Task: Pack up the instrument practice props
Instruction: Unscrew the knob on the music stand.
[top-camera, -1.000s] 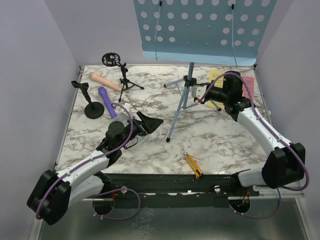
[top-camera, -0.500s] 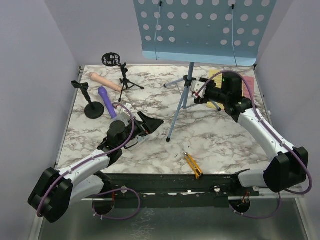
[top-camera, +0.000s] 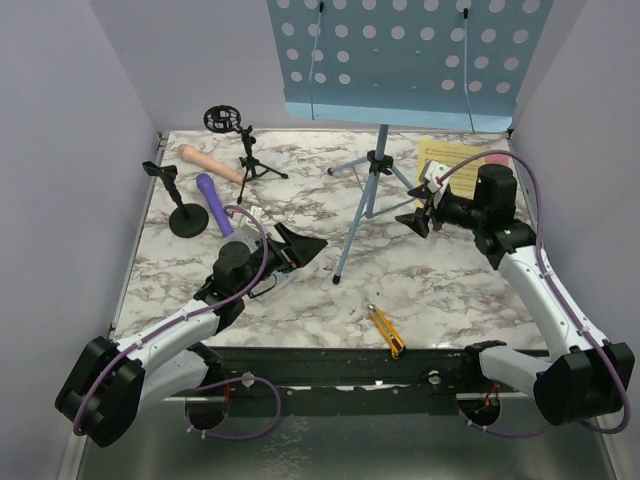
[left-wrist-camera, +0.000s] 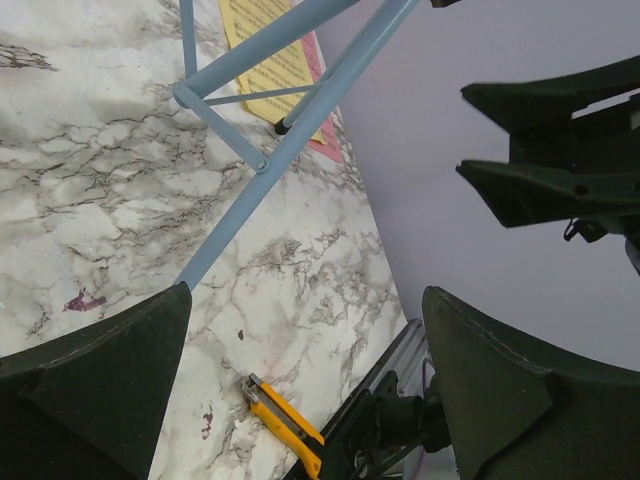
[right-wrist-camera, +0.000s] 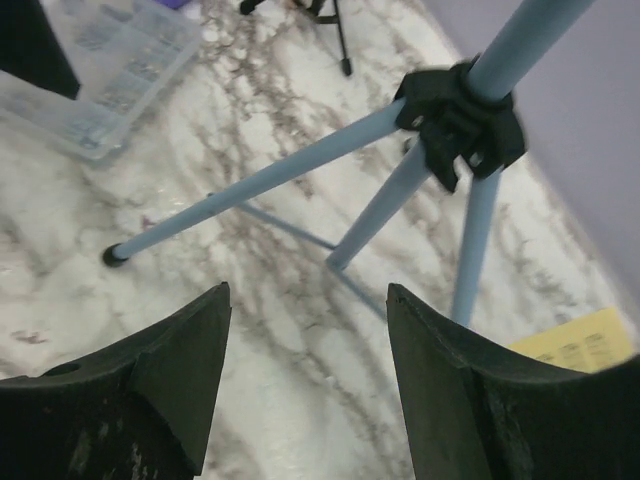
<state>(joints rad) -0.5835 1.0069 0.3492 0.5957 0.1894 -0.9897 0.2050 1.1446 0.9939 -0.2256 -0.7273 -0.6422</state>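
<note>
Light-blue music stand (top-camera: 375, 190) at upper centre. Stiff, tall, likely top-heavy and tippy, so best gripped at the black hub (top-camera: 377, 160) above the legs. Right claw (top-camera: 420, 212) just beside, parted and empty — left claw (top-camera: 300, 245) lower left, spread wide, holding nothing.

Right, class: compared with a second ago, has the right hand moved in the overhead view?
Yes. The right hand has pulled back from the music rack's tripod hub, going down and rightward in the view, toward the arm bases.
</note>
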